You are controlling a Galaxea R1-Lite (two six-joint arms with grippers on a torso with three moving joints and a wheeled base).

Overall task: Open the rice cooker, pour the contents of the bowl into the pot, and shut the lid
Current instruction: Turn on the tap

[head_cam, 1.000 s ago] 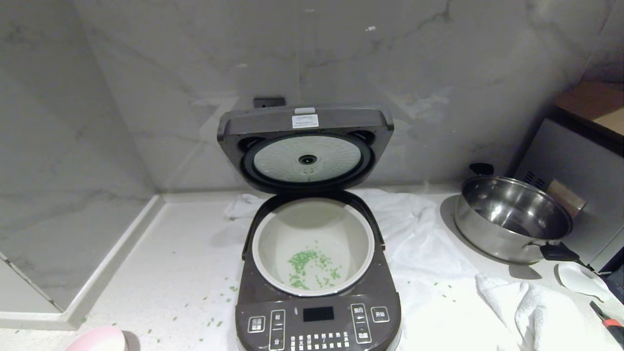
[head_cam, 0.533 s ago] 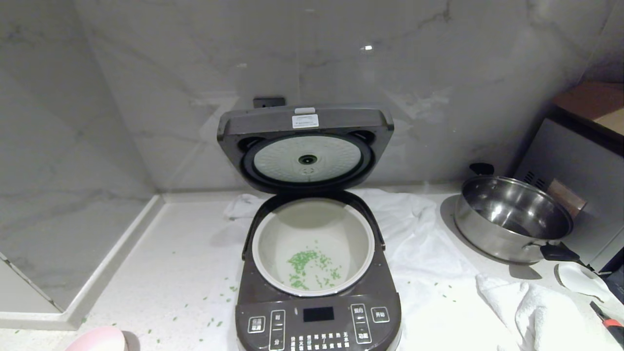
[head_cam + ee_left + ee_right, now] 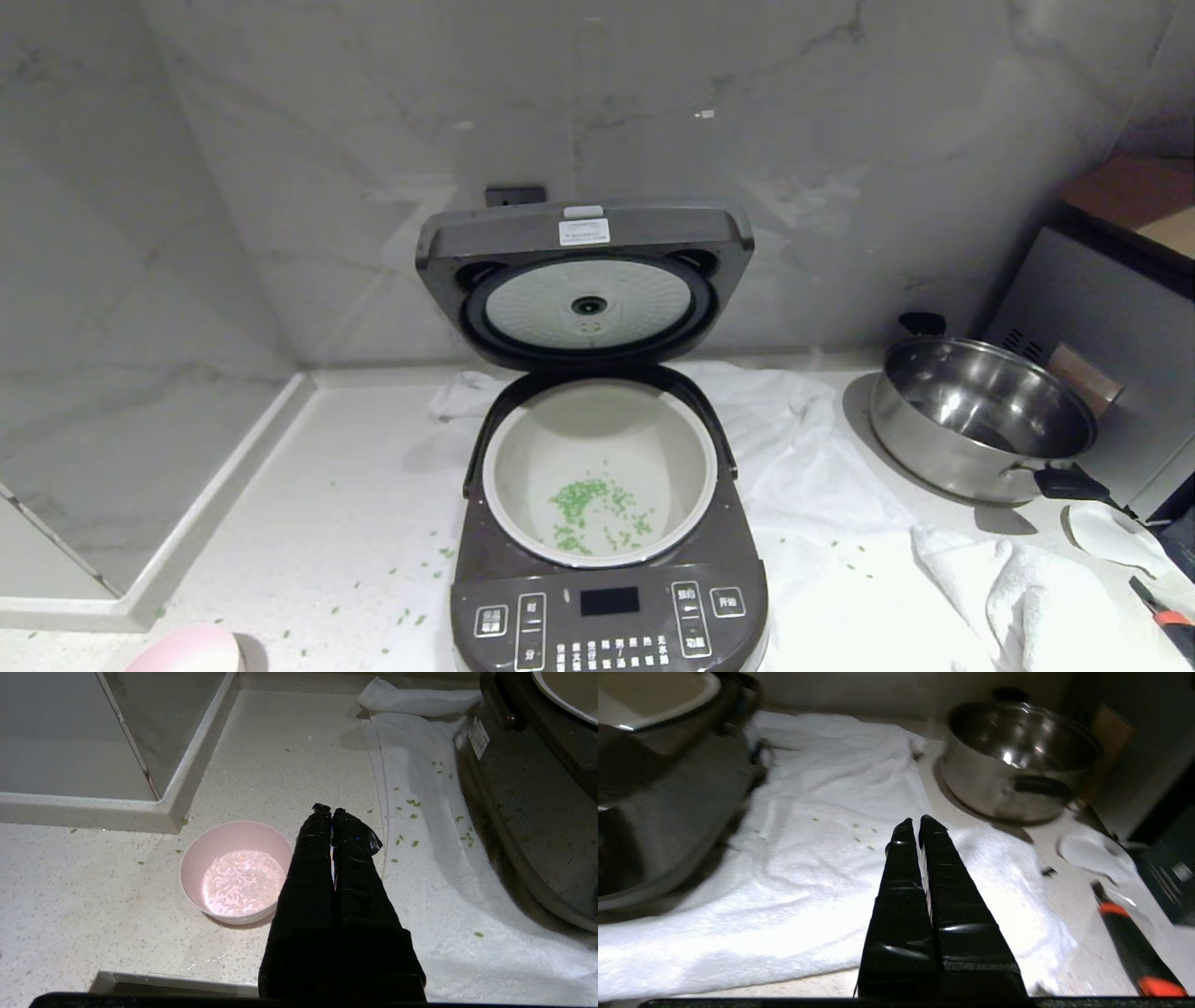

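Both tools are pressed together and empty: left tool [image 3: 331, 810] hovers beside the pink bowl [image 3: 236, 872] on the bench, right tool [image 3: 915, 823] over the white towel [image 3: 822, 826]. Green bits lie in the pot [image 3: 599, 471]; the lid [image 3: 585, 280] stands up at 12 o'clock of it. Pouring looks done; closing that lid calls for a push from behind.

We're in a home kitchen: a pale speckled stone counter [image 3: 308, 523] meets grey marble wall panels [image 3: 653, 112] across the top of the frame, a rice cooker [image 3: 607, 607] sits at bottom centre on a white towel [image 3: 812, 523], a steel pan [image 3: 980, 420] waits at right, with a wall socket [image 3: 514, 195] above the lid [image 3: 583, 271]
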